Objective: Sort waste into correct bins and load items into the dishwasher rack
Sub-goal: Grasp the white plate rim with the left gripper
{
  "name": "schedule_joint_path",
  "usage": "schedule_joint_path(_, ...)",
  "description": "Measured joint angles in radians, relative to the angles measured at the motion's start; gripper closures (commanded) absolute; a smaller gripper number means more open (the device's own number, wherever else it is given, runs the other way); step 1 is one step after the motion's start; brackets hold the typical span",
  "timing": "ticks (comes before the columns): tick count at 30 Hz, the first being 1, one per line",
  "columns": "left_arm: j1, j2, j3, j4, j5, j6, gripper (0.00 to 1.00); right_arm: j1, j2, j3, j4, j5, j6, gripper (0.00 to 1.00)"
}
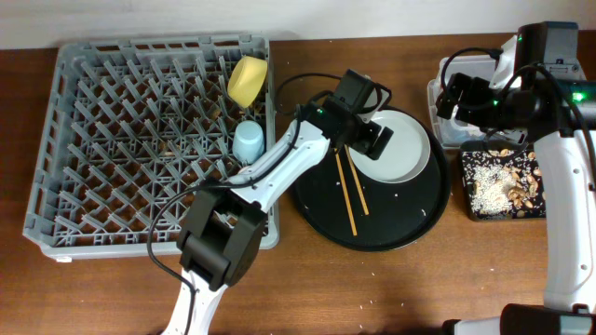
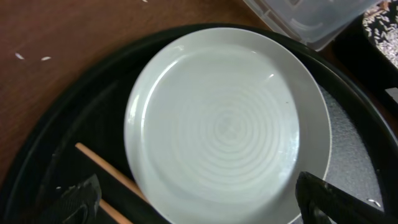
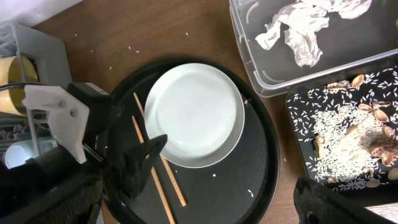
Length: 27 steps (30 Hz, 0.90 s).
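The pale grey round plate [image 2: 227, 124] lies flat, face up and empty on the large round black tray [image 1: 391, 233], towards that tray's upper right. The two thin wooden chopsticks [image 1: 352, 191] lie just beside it on the left.

The plate looks rigid and smoothly glazed, so I judge it stiff, fairly heavy for its size, slippery under hard fingers and likely to chip if dropped. Its centre offers nothing to pinch. The only hold is the shallow raised rim, one finger over the lip and one beneath it. Because the plate sits flush on the tray, getting under that lip probably calls for tilting it or working at the edge. The rim section nearest the tool, clear of the chopsticks, looks the best place.

The left tool [image 2: 205, 208] is spread wide and holds nothing. In the wrist view its fingers [image 2: 78, 199] sit at the lower corners, with the plate's near edge between them and the rest of the plate ahead. From overhead the tool hangs over the plate's left rim. I cannot tell whether it touches.

The right tool [image 3: 193, 208] also appears spread and empty, above the clear plastic rectangular tub [image 3: 298, 68], well apart from the plate. The large square grey plastic dishwasher rack [image 1: 121, 140] stands left of the tray on the table [image 1: 372, 288].
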Motion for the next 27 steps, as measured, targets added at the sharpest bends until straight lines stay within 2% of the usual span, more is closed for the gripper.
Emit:
schedule_joint_path(3, 0.0, 0.013, 0.028, -0.051, 0.01, -0.088, 0.01, 0.0, 0.0, 0.0, 0.0, 0.0, 0.0, 0.02)
schedule_joint_path(7, 0.051, 0.027, 0.291, -0.28, 0.054, -0.251, 0.01, 0.0, 0.0, 0.0, 0.0, 0.0, 0.0, 0.02)
schedule_joint_path(9, 0.059, 0.027, 0.317, -0.312, 0.065, -0.286, 0.02, 0.0, 0.0, 0.0, 0.0, 0.0, -0.001, 0.02)
schedule_joint_path(12, 0.057, 0.063, 0.32, -0.31, 0.025, -0.306, 0.19, 0.0, 0.0, 0.0, 0.0, 0.0, 0.0, 0.02)
schedule_joint_path(18, 0.045, 0.293, 0.32, -0.228, -0.007, -0.291, 0.19, 0.0, 0.0, 0.0, 0.0, 0.0, -0.001, 0.02)
schedule_joint_path(20, 0.035, 0.296, 0.32, -0.214, -0.008, -0.275, 0.2, 0.0, 0.0, 0.0, 0.0, 0.0, 0.0, 0.02)
schedule_joint_path(21, 0.03, 0.299, 0.32, -0.208, -0.012, -0.258, 0.28, 0.0, 0.0, 0.0, 0.0, 0.0, 0.0, 0.02)
schedule_joint_path(22, 0.029, 0.301, 0.32, -0.206, -0.013, -0.252, 0.3, 0.0, 0.0, 0.0, 0.0, 0.0, 0.0, 0.02)
schedule_joint_path(25, 0.023, 0.304, 0.321, -0.204, -0.057, -0.239, 0.3, 0.0, 0.0, 0.0, 0.0, 0.0, 0.0, 0.01)
schedule_joint_path(27, 0.022, 0.329, 0.386, -0.242, -0.068, -0.214, 0.3, 0.0, 0.0, 0.0, 0.0, 0.0, 0.0, 0.02)
